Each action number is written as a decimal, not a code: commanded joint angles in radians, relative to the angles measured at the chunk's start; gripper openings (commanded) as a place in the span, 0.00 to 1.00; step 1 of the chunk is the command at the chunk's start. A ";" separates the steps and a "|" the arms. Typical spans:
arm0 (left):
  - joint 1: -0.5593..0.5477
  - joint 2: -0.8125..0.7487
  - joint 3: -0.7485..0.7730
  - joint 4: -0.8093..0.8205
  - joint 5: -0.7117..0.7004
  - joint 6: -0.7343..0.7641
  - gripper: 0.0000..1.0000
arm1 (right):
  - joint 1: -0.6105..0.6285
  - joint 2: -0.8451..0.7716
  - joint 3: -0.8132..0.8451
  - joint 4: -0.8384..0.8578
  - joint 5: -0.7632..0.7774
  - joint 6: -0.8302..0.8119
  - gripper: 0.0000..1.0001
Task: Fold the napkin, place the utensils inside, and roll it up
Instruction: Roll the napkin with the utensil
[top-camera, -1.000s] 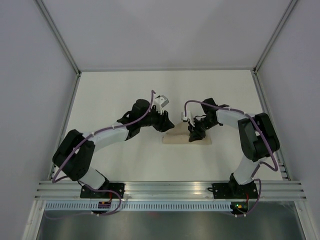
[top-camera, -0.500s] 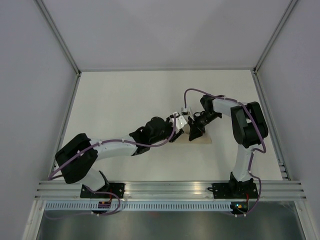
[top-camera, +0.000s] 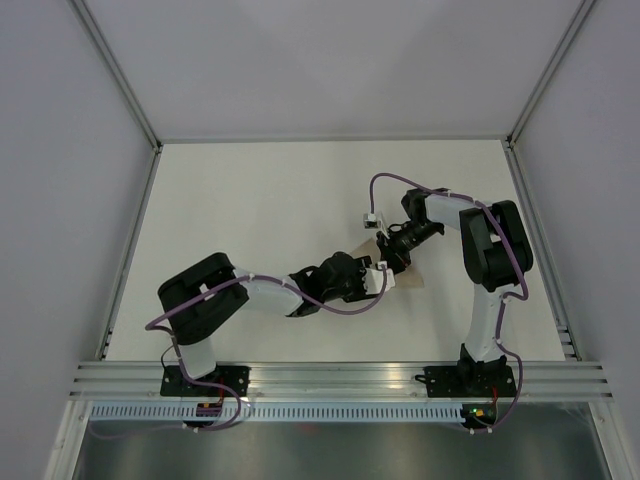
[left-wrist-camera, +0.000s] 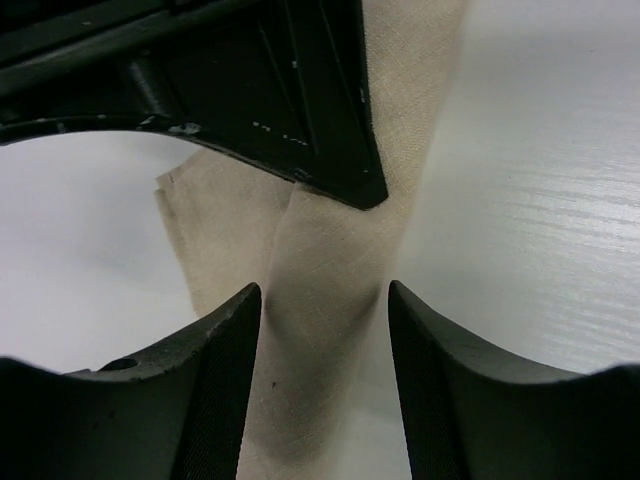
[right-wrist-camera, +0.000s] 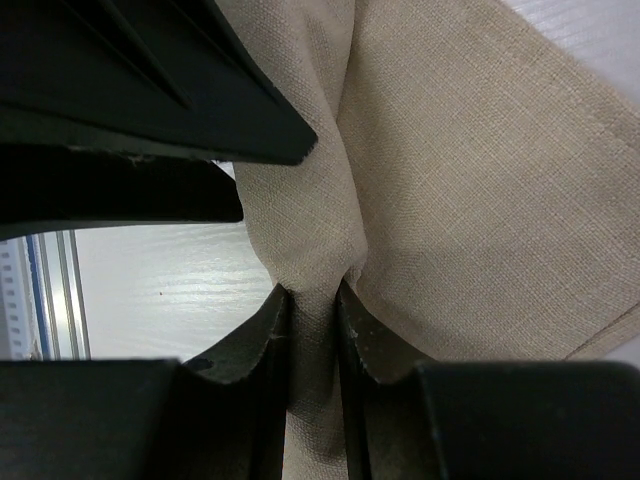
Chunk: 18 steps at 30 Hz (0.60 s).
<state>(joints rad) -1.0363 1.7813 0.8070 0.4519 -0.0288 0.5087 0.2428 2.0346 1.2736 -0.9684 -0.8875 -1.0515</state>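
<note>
- Napkin: on the bench, just off centre toward 4 o'clock. Only its 10 o'clock and 4 o'clock corners show in the top view, past the two hands.
- Cloth bunched up into a raised ridge; the rest lies flat on the bench toward 3 o'clock in the right wrist view.
- Right hand: clamped on that ridge, with the cloth squeezed thin between both fingers. In the top view it comes onto the napkin from 2 o'clock, elbow folded back at 3 o'clock.
- Left hand: fingers apart, astride a band of napkin that runs between them. Cannot tell whether the pads touch the cloth.
- The hands face each other across the ridge, tips close together.
- Left hand sits at the napkin's 7 o'clock edge, with the arm stretched low across the bench from 8 o'clock.
- Versus one second ago: the left hand was at the napkin's 9 o'clock end with the elbow drawn back, and the napkin lay as a mostly visible strip. The right forearm has since drawn in toward 12 o'clock.
</note>
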 joint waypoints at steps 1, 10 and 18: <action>-0.019 0.030 0.049 0.048 0.004 0.082 0.59 | -0.004 0.055 -0.010 0.025 0.085 -0.048 0.22; -0.025 0.116 0.078 0.039 -0.019 0.131 0.60 | -0.007 0.067 -0.006 0.022 0.088 -0.053 0.22; -0.025 0.151 0.086 -0.047 -0.002 0.123 0.26 | -0.008 0.072 -0.008 0.023 0.082 -0.056 0.22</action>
<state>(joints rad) -1.0580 1.8965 0.8745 0.4664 -0.0460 0.5987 0.2371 2.0487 1.2839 -0.9813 -0.8993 -1.0515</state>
